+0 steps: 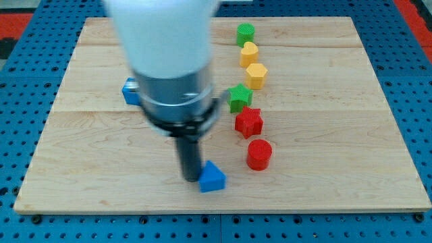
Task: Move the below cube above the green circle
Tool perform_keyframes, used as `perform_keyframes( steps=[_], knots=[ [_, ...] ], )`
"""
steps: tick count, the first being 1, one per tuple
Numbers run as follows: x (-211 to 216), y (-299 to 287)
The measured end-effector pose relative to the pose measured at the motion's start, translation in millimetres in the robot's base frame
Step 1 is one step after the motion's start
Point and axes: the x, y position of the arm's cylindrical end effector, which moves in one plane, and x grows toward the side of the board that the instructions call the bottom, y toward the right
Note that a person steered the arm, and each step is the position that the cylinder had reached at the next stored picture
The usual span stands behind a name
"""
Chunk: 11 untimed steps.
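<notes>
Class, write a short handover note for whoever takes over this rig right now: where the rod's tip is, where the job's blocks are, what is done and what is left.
Tip: down on the board near the view's bottom, touching or almost touching the left side of the lower blue block.
Green circle: at the view's top, heading a column of yellow, green and red blocks.
Other blue block: at the view's left, partly hidden by the arm.
Done: nothing visible yet; the other blue block, the cube, is still below the green circle.
Left: push that cube up and across the board to just above the circle.
</notes>
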Motion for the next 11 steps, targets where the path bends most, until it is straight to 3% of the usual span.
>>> perform_keyframes(
  steps=[2, 3, 5, 6, 7, 8, 9, 10, 11],
  knots=[
    [19.3, 36.6],
    [14.5, 15.8],
    [-141.1, -141.5],
    [-192.2, -159.4],
    [-237.2, -122.6],
    [-247.7, -74.8],
    [-218.2, -69.1],
    [-215.6, -42.3],
    [-188.4, -64.5]
  ],
)
